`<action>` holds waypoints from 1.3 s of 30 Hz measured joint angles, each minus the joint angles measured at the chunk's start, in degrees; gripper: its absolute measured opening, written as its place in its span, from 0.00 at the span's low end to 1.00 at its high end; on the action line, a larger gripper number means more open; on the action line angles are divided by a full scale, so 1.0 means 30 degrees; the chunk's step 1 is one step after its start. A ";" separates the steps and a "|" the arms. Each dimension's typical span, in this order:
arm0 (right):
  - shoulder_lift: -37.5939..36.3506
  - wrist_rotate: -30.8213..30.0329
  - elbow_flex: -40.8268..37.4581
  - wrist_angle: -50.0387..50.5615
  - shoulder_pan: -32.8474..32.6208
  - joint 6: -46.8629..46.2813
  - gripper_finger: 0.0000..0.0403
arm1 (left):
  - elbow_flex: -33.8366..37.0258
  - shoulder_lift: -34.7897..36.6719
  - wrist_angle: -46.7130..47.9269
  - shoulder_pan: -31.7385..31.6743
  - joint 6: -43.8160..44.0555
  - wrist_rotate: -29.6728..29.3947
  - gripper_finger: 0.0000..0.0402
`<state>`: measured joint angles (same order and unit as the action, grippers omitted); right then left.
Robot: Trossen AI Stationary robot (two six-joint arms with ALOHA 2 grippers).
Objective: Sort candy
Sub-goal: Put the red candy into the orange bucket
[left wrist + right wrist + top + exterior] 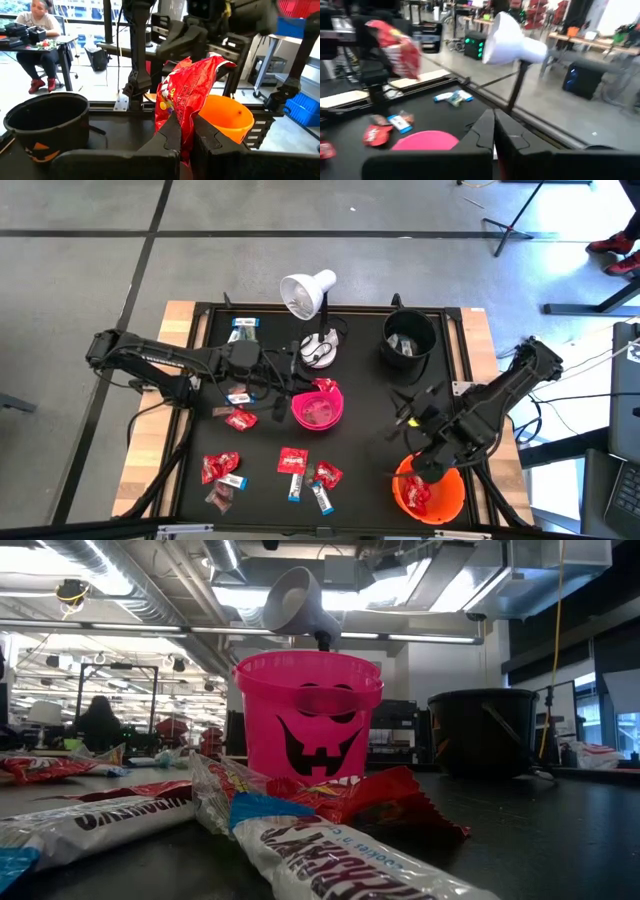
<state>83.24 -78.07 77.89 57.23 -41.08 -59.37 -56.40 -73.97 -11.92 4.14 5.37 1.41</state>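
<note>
I have the left gripper (186, 131) clenched on a shiny red candy packet (187, 95), which stands up from between the fingers, long axis roughly upright. From above, that gripper (300, 383) hangs just beside the rim of the pink plastic jack-o'-lantern bucket (318, 408), on the side toward the white desk lamp (307, 293). My read is that the move ahead turns on which bucket takes red packets: the pink one is right at this gripper, while the orange plastic bucket (430, 490) lies well apart, under the other arm. The right gripper (425, 465) hovers over that orange bucket, fingers pressed together and empty. Loose candy (292, 461) lies scattered on the black table (360, 450) nearer my edge than the left gripper.
</note>
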 joint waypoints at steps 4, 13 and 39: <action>0.0569 0.2382 0.0000 -0.5978 0.0115 0.6338 0.04 | 0.0000 -0.0003 -0.0447 0.0000 0.0000 -0.0011 0.01; 0.1952 1.3393 0.0000 -1.9251 0.0698 2.2072 0.02 | 0.0000 0.0000 -0.0533 0.0000 0.0022 -0.0008 0.01; -0.7146 1.2905 -0.7778 -1.8995 0.3703 1.9480 0.04 | 0.0000 0.0000 -0.0452 0.0051 0.0066 0.0933 0.01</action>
<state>61.80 -39.35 54.55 0.25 -29.97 -0.93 -56.40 -73.97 -13.28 4.29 5.56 4.21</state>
